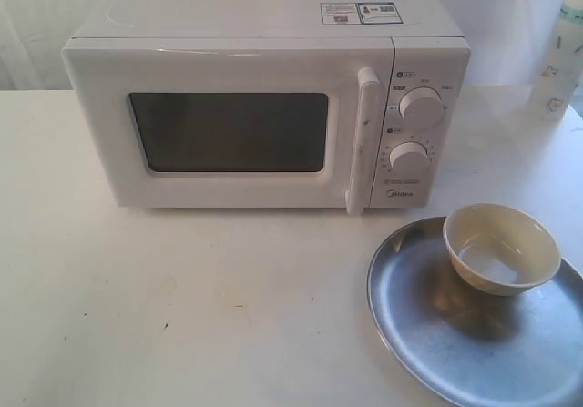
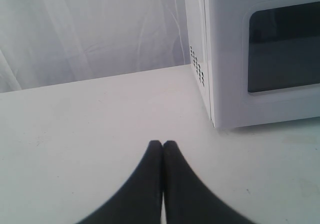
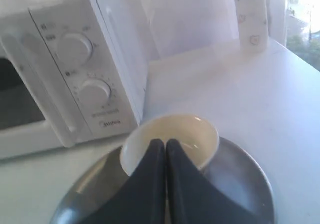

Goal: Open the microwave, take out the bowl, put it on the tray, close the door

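Observation:
The white microwave (image 1: 264, 106) stands at the back of the table with its door (image 1: 237, 129) shut and the bar handle (image 1: 362, 138) flush. The cream bowl (image 1: 501, 248) sits upright on the silver tray (image 1: 455, 334) at the front right. Neither arm shows in the exterior view. My left gripper (image 2: 162, 144) is shut and empty over bare table, short of the microwave's (image 2: 260, 53) left front corner. My right gripper (image 3: 165, 143) is shut with nothing in it; its tips cover the near side of the bowl (image 3: 192, 134) on the tray (image 3: 245, 179).
A white patterned bottle (image 1: 560, 52) stands at the back right by the table's edge, also seen as the bottle (image 3: 250, 16) in the right wrist view. White curtains hang behind the table. The tray overhangs the frame at the lower right.

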`<state>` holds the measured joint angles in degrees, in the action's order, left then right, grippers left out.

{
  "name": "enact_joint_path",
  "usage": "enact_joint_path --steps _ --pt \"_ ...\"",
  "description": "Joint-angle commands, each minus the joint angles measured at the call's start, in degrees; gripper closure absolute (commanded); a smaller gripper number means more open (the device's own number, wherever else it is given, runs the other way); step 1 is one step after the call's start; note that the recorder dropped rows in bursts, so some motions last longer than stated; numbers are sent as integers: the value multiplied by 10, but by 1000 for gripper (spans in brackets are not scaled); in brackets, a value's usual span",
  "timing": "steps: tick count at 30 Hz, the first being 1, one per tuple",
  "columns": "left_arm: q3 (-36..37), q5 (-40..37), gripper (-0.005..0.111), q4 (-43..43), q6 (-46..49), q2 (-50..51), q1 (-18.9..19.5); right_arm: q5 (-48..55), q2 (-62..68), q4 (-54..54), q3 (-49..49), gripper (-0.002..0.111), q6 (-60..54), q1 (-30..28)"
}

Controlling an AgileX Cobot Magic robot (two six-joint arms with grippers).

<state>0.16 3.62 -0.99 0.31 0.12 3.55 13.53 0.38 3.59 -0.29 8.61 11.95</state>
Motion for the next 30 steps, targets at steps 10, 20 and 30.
enact_joint_path --steps 10,20,30 --pt "-2 3 107 5 -3 -1 -3 49 -4 -57 3 108 -33 -11" --pt "-2 3 107 5 -3 -1 -3 50 -4 -59 3 108 -203 -28" --pt "-2 3 107 5 -3 -1 -3 50 -4 -59 3 108 -83 -28"
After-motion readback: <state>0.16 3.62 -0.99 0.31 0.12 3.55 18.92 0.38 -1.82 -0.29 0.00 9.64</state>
